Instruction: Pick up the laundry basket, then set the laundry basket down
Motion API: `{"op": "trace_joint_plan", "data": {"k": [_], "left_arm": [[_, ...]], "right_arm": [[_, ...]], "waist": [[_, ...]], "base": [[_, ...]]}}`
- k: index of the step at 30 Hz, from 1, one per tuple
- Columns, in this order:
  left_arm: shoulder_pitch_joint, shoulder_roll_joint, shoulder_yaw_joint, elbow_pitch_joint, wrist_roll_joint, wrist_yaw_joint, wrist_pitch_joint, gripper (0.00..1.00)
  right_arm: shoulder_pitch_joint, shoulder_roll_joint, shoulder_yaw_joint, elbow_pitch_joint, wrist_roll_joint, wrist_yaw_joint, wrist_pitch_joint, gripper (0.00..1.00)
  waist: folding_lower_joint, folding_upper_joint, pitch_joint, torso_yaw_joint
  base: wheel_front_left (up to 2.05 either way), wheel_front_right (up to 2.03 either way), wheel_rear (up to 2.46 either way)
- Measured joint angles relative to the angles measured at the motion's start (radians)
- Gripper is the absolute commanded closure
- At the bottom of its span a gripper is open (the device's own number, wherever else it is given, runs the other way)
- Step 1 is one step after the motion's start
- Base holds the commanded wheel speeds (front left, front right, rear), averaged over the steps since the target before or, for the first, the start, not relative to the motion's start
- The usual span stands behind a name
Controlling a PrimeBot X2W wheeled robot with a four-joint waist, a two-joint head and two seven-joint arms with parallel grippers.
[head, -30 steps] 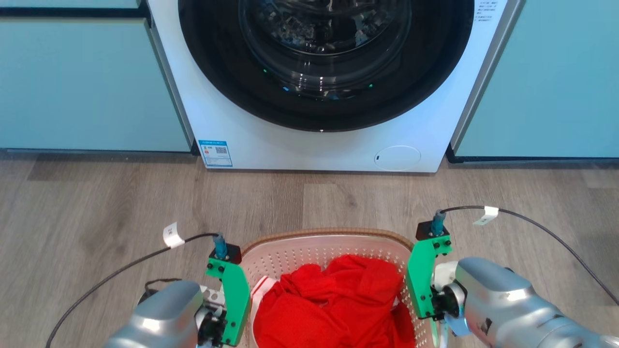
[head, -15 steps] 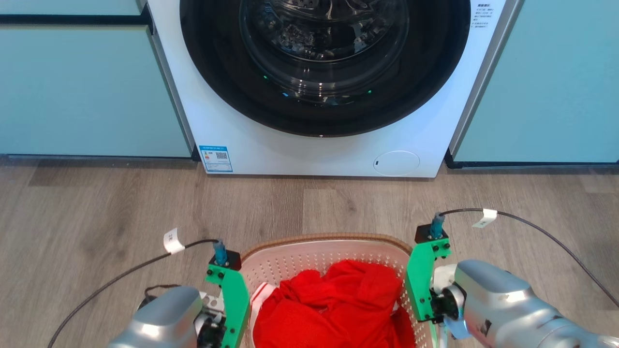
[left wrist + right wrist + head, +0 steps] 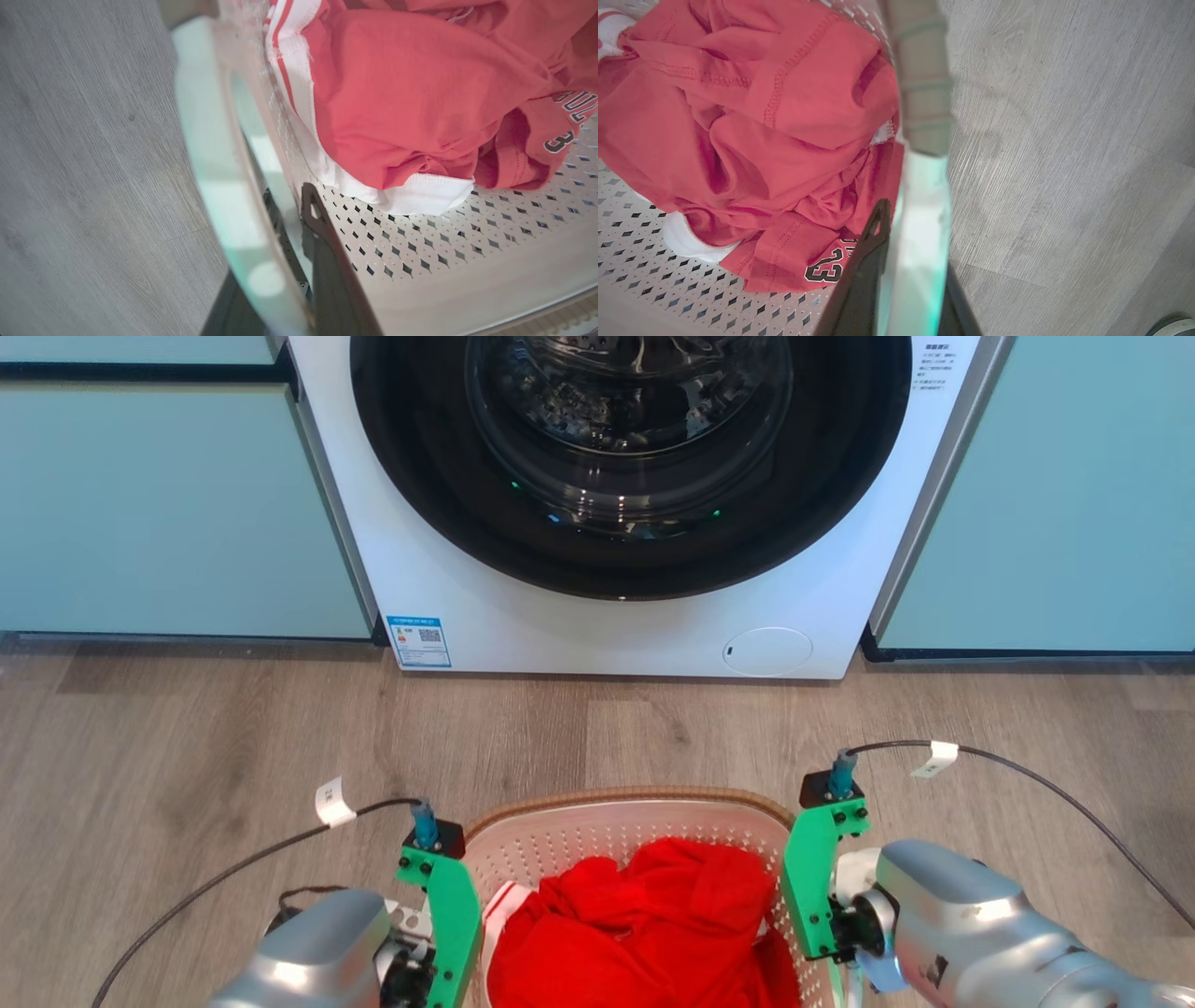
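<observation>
Two small changes only against the picture of one second ago: the washing machine point(image 3: 560, 625) and the laundry basket point(image 3: 616, 826) both sit a little lower in the head view. It is the camera that has tilted, not the things. Since half a second ago almost nothing differs.

The laundry basket is low in the middle of the head view, before the washing machine, between the two arms. Whether its base touches the floor point(image 3: 187, 756) I cannot tell. Its walls are white plastic pierced with rows of small diamond holes, and its rounded rim point(image 3: 635, 793) is brown with a woven look. Inside lies a crumpled red garment point(image 3: 644, 924) of soft knit cloth, with white trim and a black printed number.

The left hand point(image 3: 280, 233) is closed on the left handle point(image 3: 210, 154), a smooth, pale, curved band. One dark finger point(image 3: 327, 261) lies against the inner wall and the other shows outside, under the band. The right hand point(image 3: 915, 238) grips the right handle point(image 3: 920, 224) in the same way, with one dark finger point(image 3: 864, 270) inside, beside the red cloth.

Each wrist carries a green bracket point(image 3: 455, 915) and a thin black cable point(image 3: 233, 868). The floor is of grey-brown planks with fine grain. The machine has a glossy white front and a round, dark glass door.
</observation>
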Motion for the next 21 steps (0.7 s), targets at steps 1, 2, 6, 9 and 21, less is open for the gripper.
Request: {"op": "trace_joint_plan", "data": {"k": [1, 2, 6, 9, 21], "left_arm": [[0.000, 0.000, 0.000, 0.000, 0.000, 0.000, 0.000, 1.00], [0.000, 0.000, 0.000, 0.000, 0.000, 0.000, 0.000, 1.00], [0.000, 0.000, 0.000, 0.002, 0.000, 0.000, 0.000, 1.00], [0.000, 0.000, 0.000, 0.003, 0.000, 0.000, 0.000, 1.00], [0.000, 0.000, 0.000, 0.003, 0.000, 0.000, 0.002, 1.00]], "right_arm": [[0.000, 0.000, 0.001, 0.000, 0.002, 0.000, 0.000, 1.00], [0.000, 0.000, 0.001, 0.000, 0.005, 0.000, -0.001, 1.00], [0.000, 0.000, 0.005, 0.000, 0.010, 0.000, -0.001, 1.00], [0.000, 0.000, 0.006, 0.000, 0.016, 0.000, -0.001, 1.00], [-0.007, 0.000, 0.014, 0.000, 0.017, 0.000, -0.001, 1.00]], "waist": [[0.0000, 0.0000, 0.000, 0.000], [0.0000, 0.0000, 0.000, 0.001], [0.0000, 0.0000, -0.001, 0.002], [0.0000, 0.0000, -0.001, 0.002], [0.0000, 0.0000, -0.002, 0.001]], "base": [[0.00, 0.00, 0.00], [0.00, 0.00, 0.00], [0.00, 0.00, 0.00], [0.00, 0.00, 0.00], [0.00, 0.00, 0.00]]}}
